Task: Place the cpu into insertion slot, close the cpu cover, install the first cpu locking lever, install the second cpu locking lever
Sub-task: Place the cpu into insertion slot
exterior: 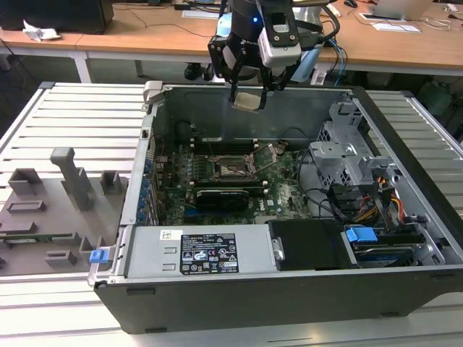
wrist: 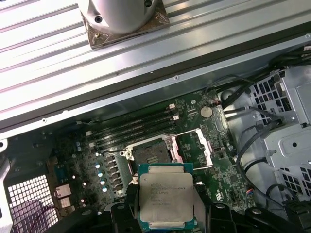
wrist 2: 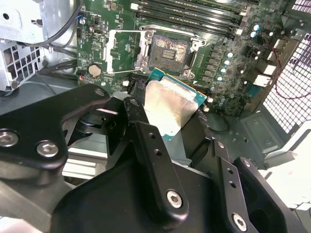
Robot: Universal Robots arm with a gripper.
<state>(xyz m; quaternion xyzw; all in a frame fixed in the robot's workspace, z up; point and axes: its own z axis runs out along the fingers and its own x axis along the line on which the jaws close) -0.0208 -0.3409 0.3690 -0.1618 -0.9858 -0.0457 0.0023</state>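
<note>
- Silver-grey metal is seen on the face of the small flat square cpu (exterior: 247, 99), whose tan-green edges are plain in both wrist views (wrist 2: 170, 104) (wrist: 166, 201).
- The cpu is gripped by the black gripper (exterior: 249, 88) of the arm; the fingers (wrist 2: 138, 109) are set wide apart against opposite edges of the chip, as shown in the first wrist view (wrist: 166, 209).
- In the exterior view the cpu is held in the air over the far wall of the open black computer case (exterior: 289, 296), at about twelve o'clock from the insertion slot (exterior: 233, 170) and well apart from it.
- The square black insertion slot with its grey metal rim is seen bare in both wrist views (wrist 2: 168, 49) (wrist: 149, 155); nothing is seated in it.
- The thin square silver cpu cover (wrist 2: 124, 53), a frame plate with a large window cut-out, is swung open and lies just beside the slot (wrist: 197, 148); in the exterior view it is found at roughly two o'clock from the slot (exterior: 272, 154).
- The green motherboard (exterior: 282, 196) is seen in the case, with long narrow black memory slots (wrist: 136, 127) beside the socket.
- A long black card (exterior: 224, 196) is set at six o'clock from the slot in the exterior view.
- A grey labelled power supply box (exterior: 206, 253) is placed against the near wall.
- The case rests on a grey slatted metal table (exterior: 79, 116).
</note>
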